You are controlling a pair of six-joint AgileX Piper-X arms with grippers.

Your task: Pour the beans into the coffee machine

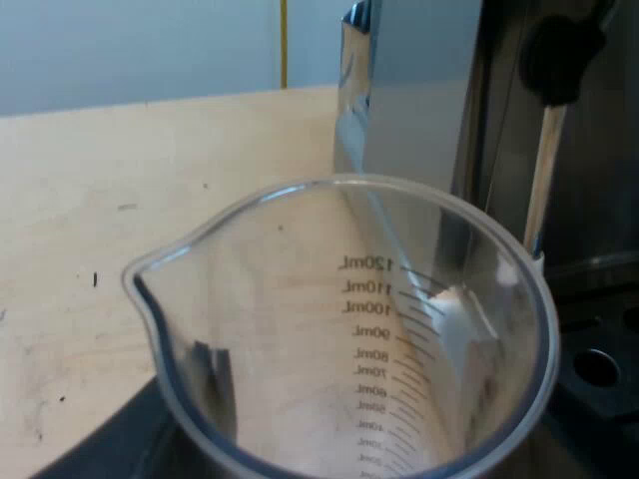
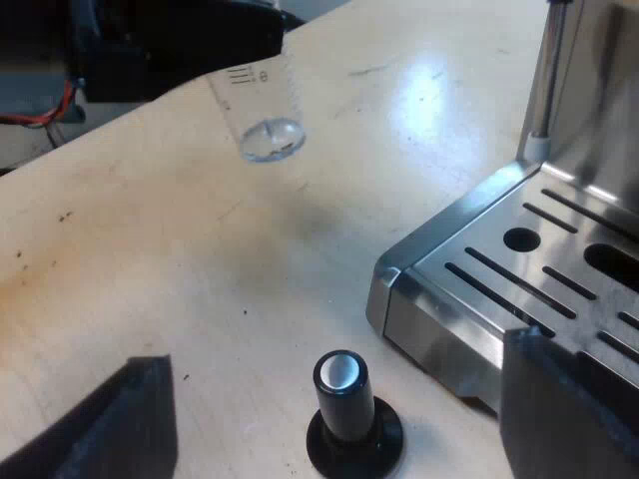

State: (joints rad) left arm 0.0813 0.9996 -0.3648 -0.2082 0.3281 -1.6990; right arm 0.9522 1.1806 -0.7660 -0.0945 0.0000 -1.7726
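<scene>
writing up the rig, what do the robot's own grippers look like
The right gripper has two black, blocky jaws with squared corners. The left gripper shows a dark grey matte jaw, and its body is a black boxy bulk.

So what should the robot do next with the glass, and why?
Probably lower the glass gently onto the table and let go. It looks empty, with no beans inside that I can see, and it hangs in the air above the table beside the machine. There seems to be nothing left to pour.
</scene>
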